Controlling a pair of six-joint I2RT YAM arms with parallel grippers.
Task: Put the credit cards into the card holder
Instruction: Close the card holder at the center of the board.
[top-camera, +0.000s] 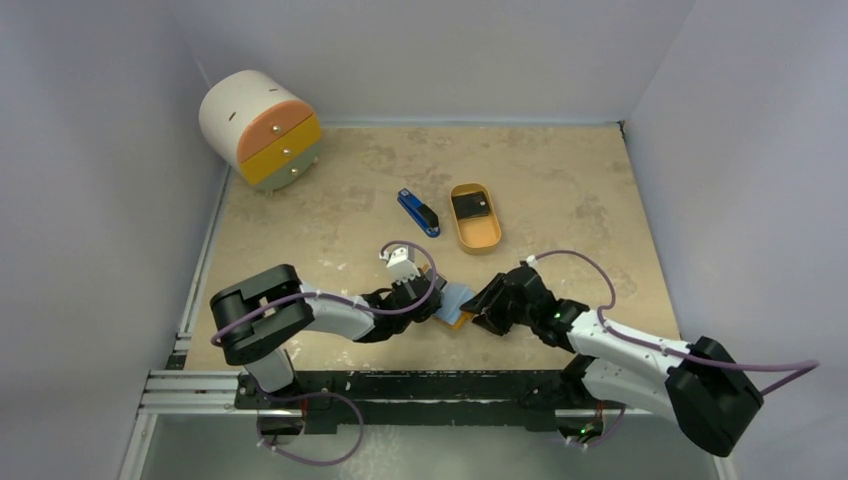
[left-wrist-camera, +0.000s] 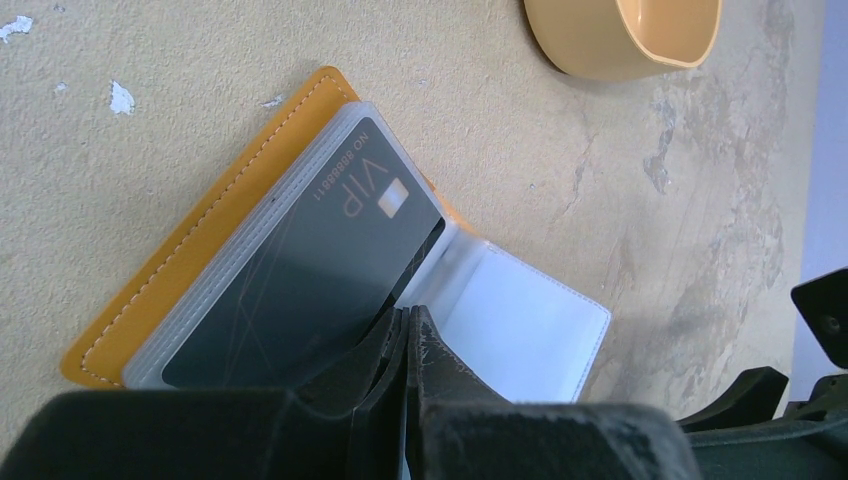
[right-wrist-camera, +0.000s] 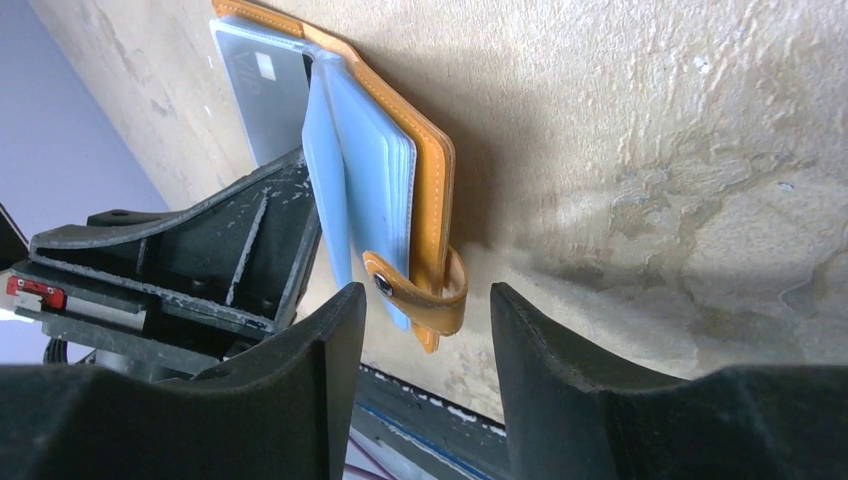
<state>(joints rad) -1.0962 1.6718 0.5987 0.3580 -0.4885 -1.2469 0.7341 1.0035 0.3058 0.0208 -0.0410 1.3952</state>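
Observation:
The orange card holder (top-camera: 455, 306) lies open near the table's front, between my two grippers. In the left wrist view its cover (left-wrist-camera: 190, 262) holds clear sleeves, and a dark credit card (left-wrist-camera: 320, 270) marked VIP sits in the top sleeve. My left gripper (left-wrist-camera: 410, 316) is shut, its tips at that card's near edge beside the pale flap (left-wrist-camera: 520, 320). I cannot tell whether a sleeve is pinched. My right gripper (right-wrist-camera: 428, 300) is open, and the holder's snap strap (right-wrist-camera: 415, 295) hangs between its fingers without touching them. A second dark card (top-camera: 472, 206) lies in the oval tray.
The oval orange tray (top-camera: 478, 236) stands behind the holder, with a blue-and-black stapler (top-camera: 418, 212) to its left. A round drawer unit (top-camera: 262, 128) sits at the back left. Walls close in the table on three sides.

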